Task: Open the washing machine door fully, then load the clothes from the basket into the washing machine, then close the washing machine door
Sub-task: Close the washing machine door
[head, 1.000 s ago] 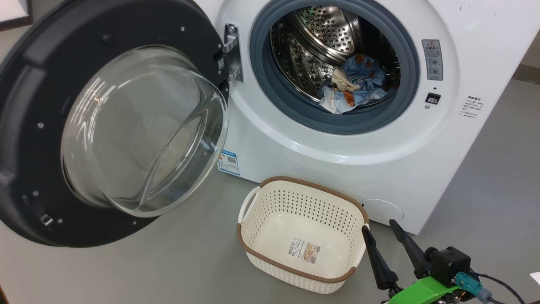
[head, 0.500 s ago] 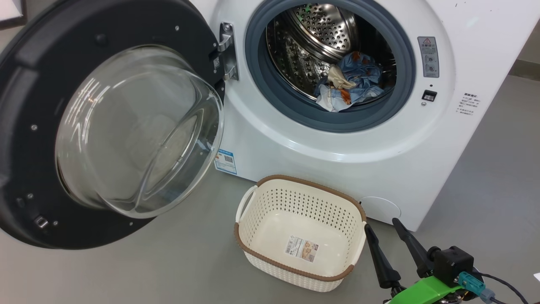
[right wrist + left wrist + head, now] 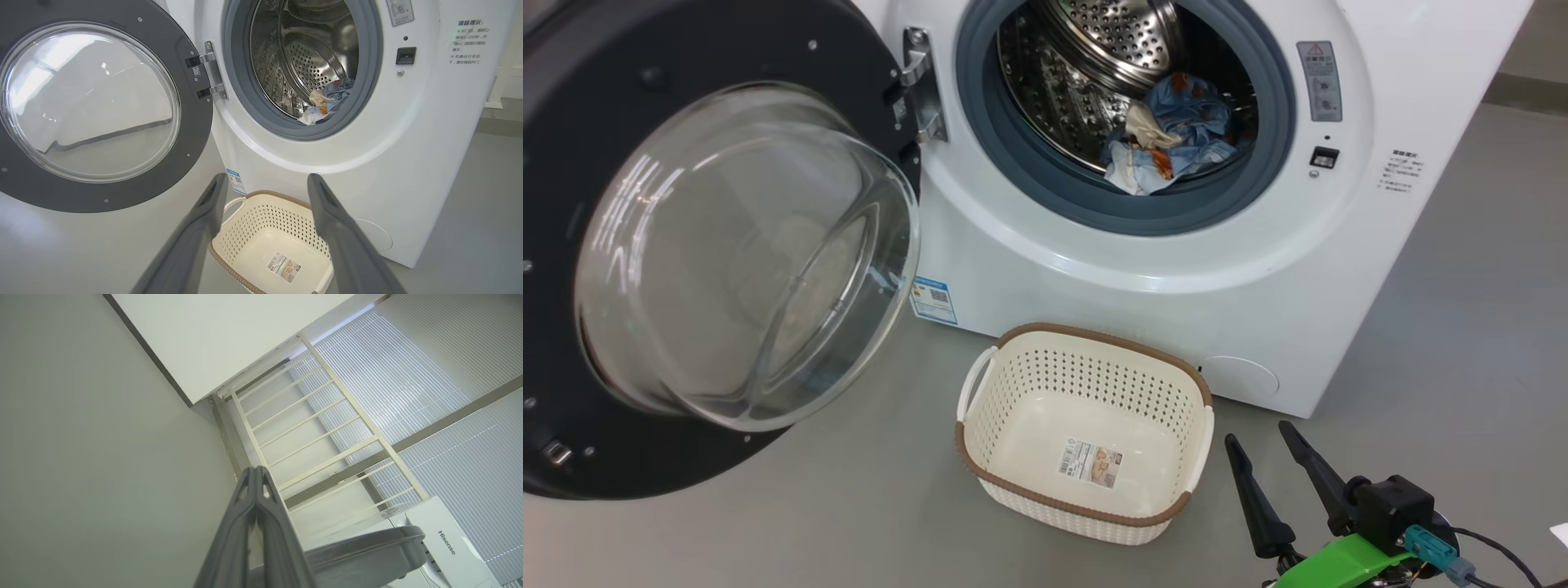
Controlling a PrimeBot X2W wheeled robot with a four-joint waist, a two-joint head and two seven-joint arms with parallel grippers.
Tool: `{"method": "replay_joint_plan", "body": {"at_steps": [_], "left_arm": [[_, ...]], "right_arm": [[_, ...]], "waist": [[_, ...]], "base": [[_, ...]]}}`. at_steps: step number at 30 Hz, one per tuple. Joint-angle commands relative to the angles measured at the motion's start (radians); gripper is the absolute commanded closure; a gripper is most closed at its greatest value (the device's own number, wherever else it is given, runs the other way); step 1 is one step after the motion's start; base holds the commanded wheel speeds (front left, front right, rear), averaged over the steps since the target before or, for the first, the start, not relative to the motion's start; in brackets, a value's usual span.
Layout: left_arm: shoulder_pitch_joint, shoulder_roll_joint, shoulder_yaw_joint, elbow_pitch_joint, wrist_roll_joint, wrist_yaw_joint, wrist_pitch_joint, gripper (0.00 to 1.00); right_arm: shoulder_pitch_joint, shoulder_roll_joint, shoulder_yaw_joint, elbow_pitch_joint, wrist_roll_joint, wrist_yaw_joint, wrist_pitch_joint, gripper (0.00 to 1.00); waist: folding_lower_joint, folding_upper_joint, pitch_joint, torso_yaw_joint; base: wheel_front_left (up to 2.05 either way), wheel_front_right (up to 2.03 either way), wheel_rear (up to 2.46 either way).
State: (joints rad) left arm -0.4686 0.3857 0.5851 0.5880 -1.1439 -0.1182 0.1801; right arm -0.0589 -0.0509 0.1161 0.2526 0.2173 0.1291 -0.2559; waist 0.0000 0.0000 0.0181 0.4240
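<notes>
Clothes (image 3: 1176,135) lie in one washing machine (image 3: 1160,269) behind one basket (image 3: 1094,336); right claw (image 3: 1256,434) spread, left claw (image 3: 256,473) closed.

floor (image 3: 768,531): smooth grey, matte, evenly lit. darker skirting strip (image 3: 1525,88) at the wall foot, far right. left wrist view: plain pale wall (image 3: 81,416), white panel (image 3: 212,330) with a dark edge, white barred rack (image 3: 310,428), ribbed panels (image 3: 408,375) with a bright patch.
</notes>
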Motion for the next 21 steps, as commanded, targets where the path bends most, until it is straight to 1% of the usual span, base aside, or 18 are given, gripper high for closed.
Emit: {"method": "replay_joint_plan", "body": {"at_steps": [1,4,10,14,21], "left_arm": [[-0.049,0.071,0.035,0.000,-0.029,0.007,0.022,1.00],[-0.075,0.086,0.055,0.044,-0.070,0.016,0.060,1.00],[-0.105,0.092,0.094,0.091,-0.150,0.023,0.130,1.00],[-0.094,0.102,0.101,0.115,-0.165,0.022,0.161,1.00],[-0.082,0.102,0.096,0.131,-0.191,0.015,0.225,1.00]], "right_arm": [[-0.032,0.001,0.026,-0.026,-0.019,0.002,-0.001,0.00],[-0.037,0.001,0.024,-0.030,-0.026,0.002,0.006,0.00],[-0.047,0.001,0.019,-0.043,-0.040,0.002,0.019,0.00],[-0.053,0.001,0.015,-0.055,-0.052,0.002,0.030,0.00],[-0.046,0.001,0.006,-0.073,-0.057,0.002,0.041,0.00]], "waist": [[0.0000,0.0000,0.012,-0.015],[0.0000,0.0000,0.025,-0.029],[0.0000,0.0000,0.051,-0.056],[0.0000,0.0000,0.068,-0.077],[0.0000,0.0000,0.075,-0.093]], "base": [[0.00,0.00,0.00],[0.00,0.00,0.00],[0.00,0.00,0.00],[0.00,0.00,0.00],[0.00,0.00,0.00]]}}
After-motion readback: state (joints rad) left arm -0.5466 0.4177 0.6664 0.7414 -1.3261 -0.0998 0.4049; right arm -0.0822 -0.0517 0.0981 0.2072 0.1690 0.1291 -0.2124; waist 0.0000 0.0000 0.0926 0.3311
